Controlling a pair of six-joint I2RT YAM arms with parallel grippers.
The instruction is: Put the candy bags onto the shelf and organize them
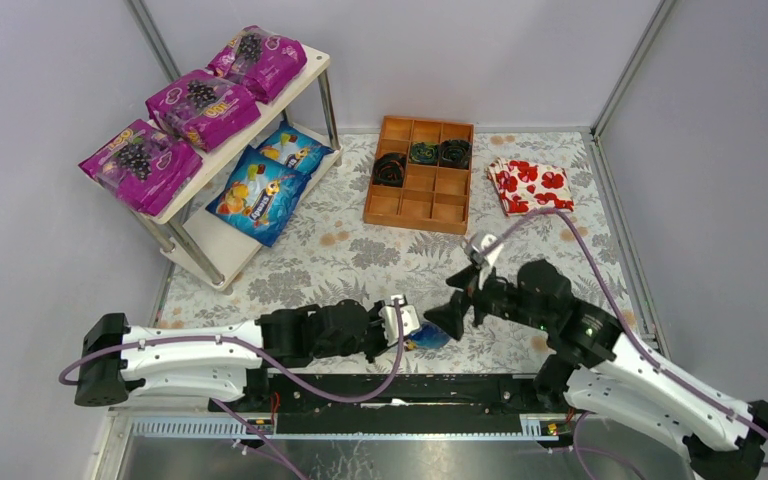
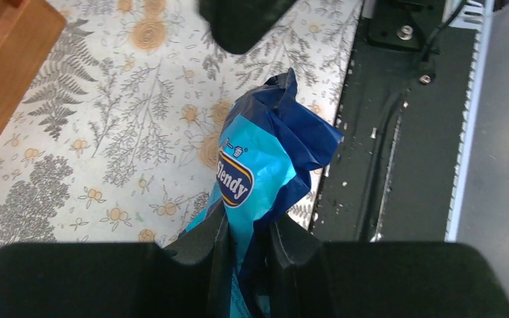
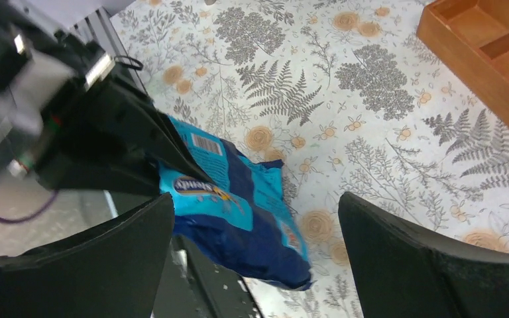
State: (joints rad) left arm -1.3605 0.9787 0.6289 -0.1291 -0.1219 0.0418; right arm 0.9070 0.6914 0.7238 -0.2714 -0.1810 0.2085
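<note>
My left gripper [image 1: 407,325] is shut on a blue candy bag [image 2: 262,159] at the table's near edge; the crumpled bag sticks out between the fingers [image 2: 205,245]. The bag also shows in the top view [image 1: 426,336] and the right wrist view [image 3: 238,212]. My right gripper [image 1: 457,310] is open just right of that bag, its fingers [image 3: 397,252] wide apart but not yet around it. The shelf [image 1: 218,255] stands at the far left. Three magenta-purple grape bags [image 1: 203,105] lie on its top board; two blue bags [image 1: 257,195] lie on the lower board.
An orange-brown compartment tray [image 1: 420,205] with dark coiled items in its back cells sits at the far middle. A folded white cloth with red flowers [image 1: 530,185] lies to its right. The black base rail [image 1: 390,400] runs along the near edge under the held bag.
</note>
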